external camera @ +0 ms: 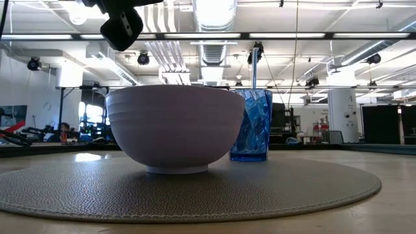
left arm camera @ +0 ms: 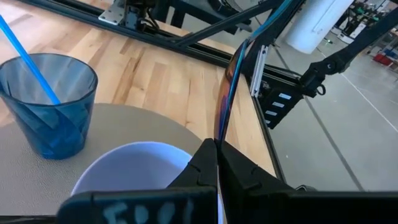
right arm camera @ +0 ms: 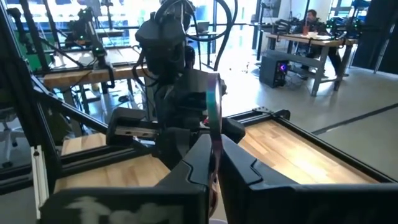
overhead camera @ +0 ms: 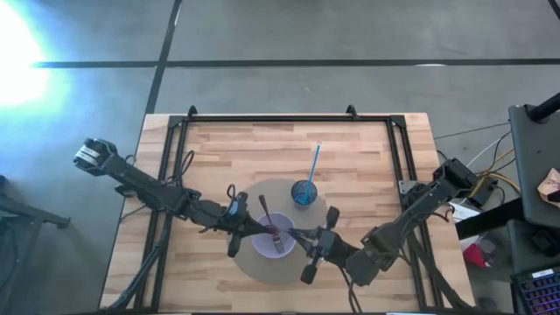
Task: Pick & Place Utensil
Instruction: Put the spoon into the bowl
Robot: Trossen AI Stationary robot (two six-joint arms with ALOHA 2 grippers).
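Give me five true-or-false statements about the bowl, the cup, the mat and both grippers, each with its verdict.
1. The white ribbed bowl stands on the round grey placemat. True.
2. The blue faceted plastic cup lies tipped over. False: it stands upright.
3. A blue straw stands in the cup. True.
4. The right gripper is open and empty. False: it is shut on a thin iridescent metal utensil.
5. The left gripper is parked off the table. False: it is over the bowl, shut on a utensil.

Utensil (overhead camera: 276, 234): thin, iridescent metal, held above the pale bowl (overhead camera: 273, 236), clamped between both tools, right tool (overhead camera: 302, 236) and left tool (overhead camera: 254, 229).
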